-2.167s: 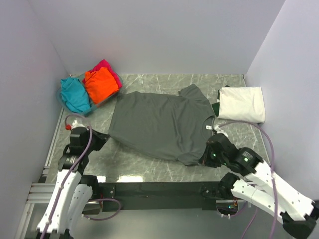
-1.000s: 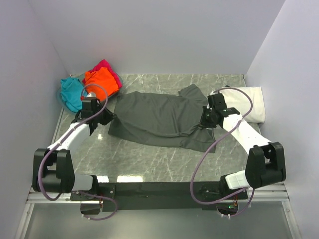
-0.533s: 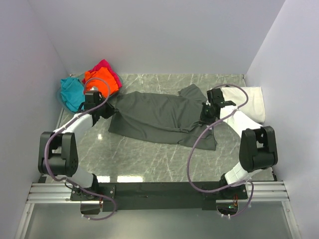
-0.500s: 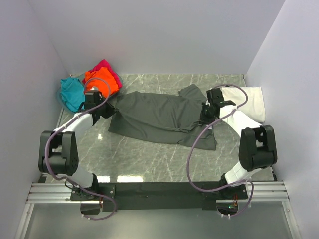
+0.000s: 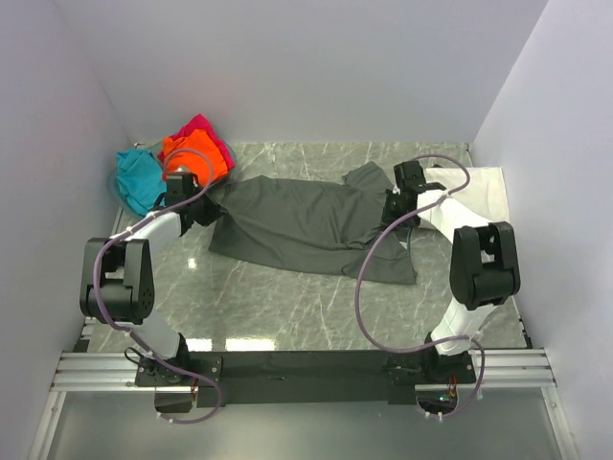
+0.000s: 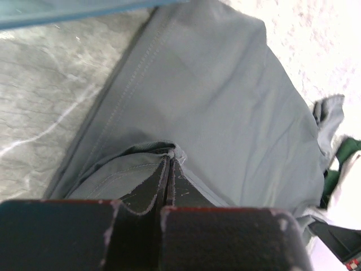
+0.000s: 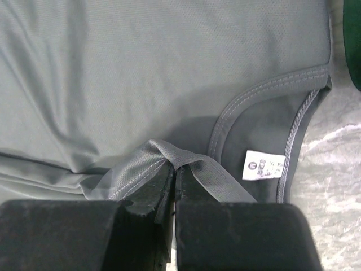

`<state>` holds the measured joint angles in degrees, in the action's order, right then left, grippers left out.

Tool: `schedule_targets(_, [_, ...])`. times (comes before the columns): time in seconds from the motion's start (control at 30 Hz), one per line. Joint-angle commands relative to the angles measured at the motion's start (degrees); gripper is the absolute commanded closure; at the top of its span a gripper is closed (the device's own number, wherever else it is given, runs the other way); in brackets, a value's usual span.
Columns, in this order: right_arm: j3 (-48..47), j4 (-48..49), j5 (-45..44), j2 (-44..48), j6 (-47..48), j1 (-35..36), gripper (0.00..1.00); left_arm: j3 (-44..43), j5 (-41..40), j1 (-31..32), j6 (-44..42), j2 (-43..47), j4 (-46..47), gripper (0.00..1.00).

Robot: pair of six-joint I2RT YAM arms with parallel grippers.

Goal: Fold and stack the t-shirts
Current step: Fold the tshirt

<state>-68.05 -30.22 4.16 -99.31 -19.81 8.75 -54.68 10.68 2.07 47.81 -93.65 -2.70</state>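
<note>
A dark grey t-shirt lies half folded across the middle of the marble table, its near edge lifted and carried over toward the back. My left gripper is shut on the hem at the shirt's left end; in the left wrist view the fingertips pinch a fold of grey cloth. My right gripper is shut on the shirt near the collar; in the right wrist view it pinches a hemmed fold just left of the white neck label. A folded white t-shirt lies at the right.
Orange, magenta and teal t-shirts are piled at the back left corner. Pale walls close in the table on three sides. Both arms stretch far out, with their cables looping over the table.
Both grippers have carried the grey shirt's near edge away from the arm bases toward the back, folding it over. Both arms have stretched further out, and the shirt looks narrower front to back.
</note>
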Motion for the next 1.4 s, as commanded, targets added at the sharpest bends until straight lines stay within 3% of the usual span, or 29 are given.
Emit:
schedule_targets(0.0, [-3.84,0.25,-1.0,-1.24,0.65,-1.02,1.0,-1.93,-3.72,-0.31,0.7,0.65,2.09,0.99])
schedule_targets(0.07, [-4.37,-0.02,-1.0,-1.33,0.74,-1.37,0.95,-1.67,-5.22,-0.31,0.62,1.53,2.08,0.86])
schedule_targets(0.1, [-4.46,0.07,-0.83,-0.98,0.83,-1.46,0.81,-1.4,-6.1,-0.31,0.7,2.67,2.26,0.74])
schedule_targets(0.13, [-4.37,0.59,-0.48,0.33,1.09,-1.46,0.7,-1.57,-6.72,-0.31,0.53,3.46,2.26,0.54])
schedule_targets(0.2, [-3.41,1.3,0.67,2.44,1.71,-1.46,0.46,-2.45,-9.16,0.48,-0.61,6.26,1.56,0.39])
schedule_targets(0.23, [-2.97,1.48,0.58,4.89,1.71,-1.46,0.4,-2.8,-10.49,1.96,-1.05,7.24,1.21,0.29])
schedule_targets(0.33, [0.19,0.95,-0.82,9.81,1.18,-1.28,0.26,-4.3,-14.0,5.56,-2.8,9.79,-0.99,0.22])
schedule_targets(0.63, [13.99,-0.36,-3.54,18.79,-2.16,-2.25,0.23,4.13,-9.63,16.38,-0.97,7.08,6.46,0.21])
schedule_targets(0.77, [15.84,-2.21,-5.38,21.08,-2.69,-2.51,0.23,8.35,-5.15,17.09,1.23,3.83,11.66,0.22])
schedule_targets(1.17, [21.38,-1.25,-1.62,19.15,-1.89,-6.21,0.21,13.98,-6.19,16.57,0.18,1.36,12.28,0.2])
schedule_targets(1.23, [21.56,-1.07,-0.04,18.01,-1.72,-6.29,0.22,13.81,-6.19,16.39,0.0,1.19,12.02,0.2])
schedule_targets(1.37, [22.17,-0.81,1.02,17.04,-1.46,-6.29,0.38,14.95,-6.37,15.6,-0.44,2.24,11.93,0.2])
